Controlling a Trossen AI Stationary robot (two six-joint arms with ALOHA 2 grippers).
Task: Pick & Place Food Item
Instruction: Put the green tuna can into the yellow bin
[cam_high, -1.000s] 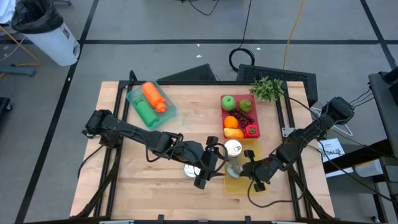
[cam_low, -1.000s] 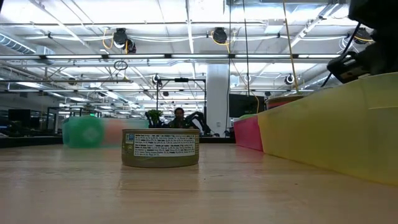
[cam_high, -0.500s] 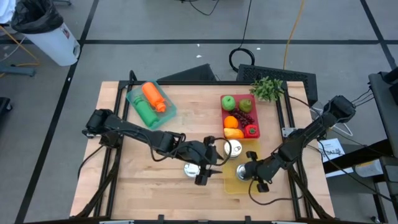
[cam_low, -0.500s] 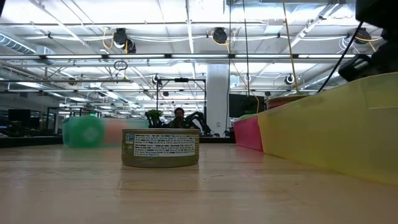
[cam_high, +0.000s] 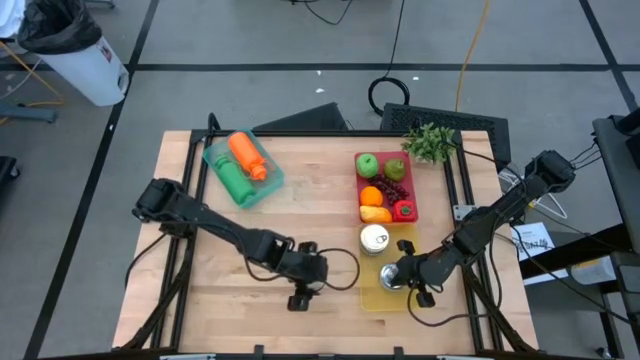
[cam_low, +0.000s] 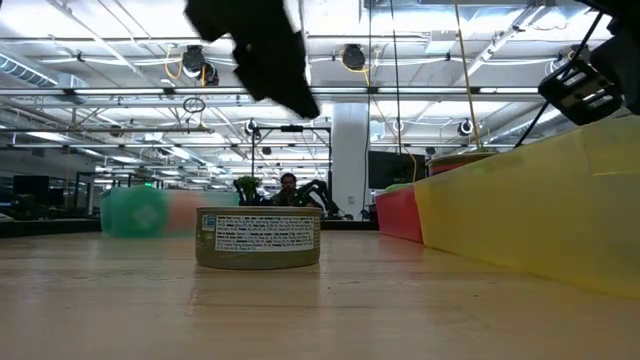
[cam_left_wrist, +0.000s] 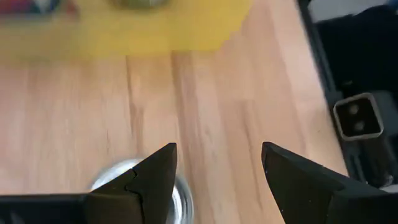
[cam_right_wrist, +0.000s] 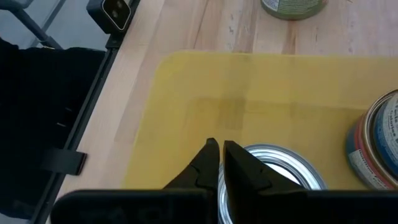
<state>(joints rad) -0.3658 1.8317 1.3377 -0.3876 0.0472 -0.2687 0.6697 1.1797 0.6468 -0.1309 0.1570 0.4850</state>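
While left jaws (cam_left_wrist: 214, 168) spread over half-hidden can (cam_left_wrist: 140, 186), right jaws (cam_right_wrist: 221, 163) pressed together above yellow tray (cam_right_wrist: 186, 112).

Four cans (cam_high: 374, 238), three trays (cam_high: 386, 292), two bottles (cam_high: 247, 156), two green apples (cam_high: 368, 165), one leafy sprig (cam_high: 430, 142)

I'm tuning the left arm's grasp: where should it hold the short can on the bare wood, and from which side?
Take the can across its round side wall, coming straight down from above. It stands upright, low and wide, so the wall gives two opposite faces. The left gripper hovers above it, jaws open.
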